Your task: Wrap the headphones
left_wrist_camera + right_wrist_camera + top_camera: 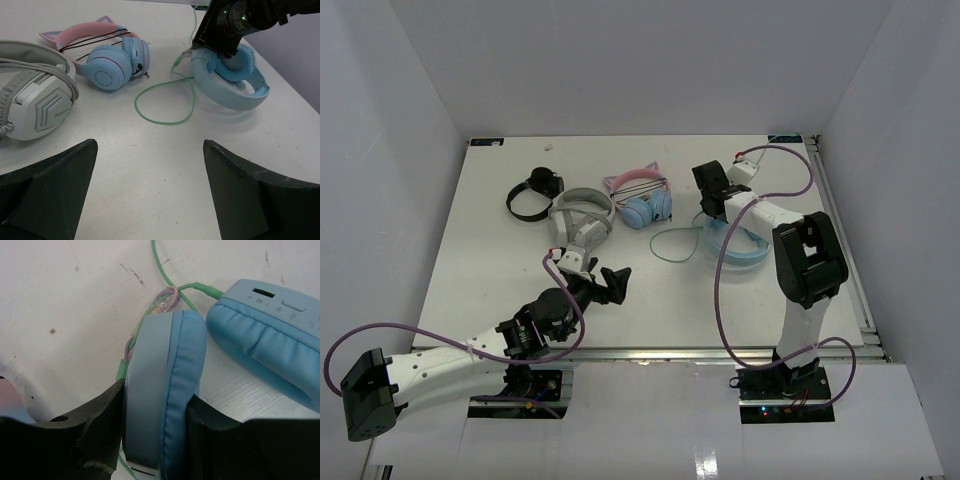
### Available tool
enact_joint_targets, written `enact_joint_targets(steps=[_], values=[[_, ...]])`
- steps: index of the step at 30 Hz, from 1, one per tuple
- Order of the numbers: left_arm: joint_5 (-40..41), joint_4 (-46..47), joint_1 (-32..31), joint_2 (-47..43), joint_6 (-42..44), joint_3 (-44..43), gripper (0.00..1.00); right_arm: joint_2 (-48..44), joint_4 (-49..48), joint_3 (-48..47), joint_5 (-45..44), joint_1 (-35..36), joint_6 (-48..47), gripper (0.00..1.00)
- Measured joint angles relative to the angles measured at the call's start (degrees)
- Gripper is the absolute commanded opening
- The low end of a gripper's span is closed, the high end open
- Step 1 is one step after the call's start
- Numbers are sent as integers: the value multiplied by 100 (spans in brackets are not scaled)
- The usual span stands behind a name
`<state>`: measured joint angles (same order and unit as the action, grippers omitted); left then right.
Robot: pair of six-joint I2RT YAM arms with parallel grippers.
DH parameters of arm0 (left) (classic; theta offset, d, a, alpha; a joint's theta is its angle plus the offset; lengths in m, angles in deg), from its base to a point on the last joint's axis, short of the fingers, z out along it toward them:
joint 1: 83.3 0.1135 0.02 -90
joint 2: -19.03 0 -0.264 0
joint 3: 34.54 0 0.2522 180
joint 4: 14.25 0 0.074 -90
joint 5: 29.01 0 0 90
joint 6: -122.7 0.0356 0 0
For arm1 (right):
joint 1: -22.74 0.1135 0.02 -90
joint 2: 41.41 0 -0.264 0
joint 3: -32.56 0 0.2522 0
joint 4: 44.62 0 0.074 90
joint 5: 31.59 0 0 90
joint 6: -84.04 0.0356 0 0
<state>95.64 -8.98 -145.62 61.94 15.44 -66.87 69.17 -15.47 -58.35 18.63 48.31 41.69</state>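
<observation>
From above, the headphones [738,250] lay right of centre, at the right gripper [713,205]. Left wrist: my left gripper [149,165] stood wide apart, empty, the cable [165,107] looped loose ahead. Right wrist: jaws clamped on one cup [165,390]; I'd open and let it go.

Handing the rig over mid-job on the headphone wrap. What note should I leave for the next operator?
Left gripper: open, empty, above the table.
Right gripper: shut on one ear cup of the light-blue headphones, on the table's right side.
Cable: lying in a loose loop on the table beside the headphones, not wound.
Done: headphones gripped.
To do: wind the cable round them, probably with the free left gripper.
</observation>
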Motion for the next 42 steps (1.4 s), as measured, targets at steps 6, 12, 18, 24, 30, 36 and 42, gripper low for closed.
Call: enact_joint_targets(steps=[6, 12, 18, 24, 30, 36, 42], values=[[-17, -25, 0, 0, 0, 0, 98, 218, -13, -212, 244, -27, -559, 77], [-18, -28, 0, 0, 0, 0, 98, 59, -27, -324, 604, -87, -1749, 90], [-15, -38, 0, 0, 0, 0, 98, -599, 234, -506, 1111, -249, -2768, 93], [-15, -38, 0, 17, 2, 0, 98, -901, 716, -1152, 1518, -687, -3256, 93], [-13, -38, 0, 75, 4, 0, 98, -868, 1278, -1318, 2176, -1360, -3672, 94], [-15, -46, 0, 58, 3, 0, 98, -841, 1487, -1122, 2804, -1616, -4146, 95], [-19, -55, 0, -83, 5, 0, 98, -841, 1537, -878, 3254, -1655, -4375, 93]])
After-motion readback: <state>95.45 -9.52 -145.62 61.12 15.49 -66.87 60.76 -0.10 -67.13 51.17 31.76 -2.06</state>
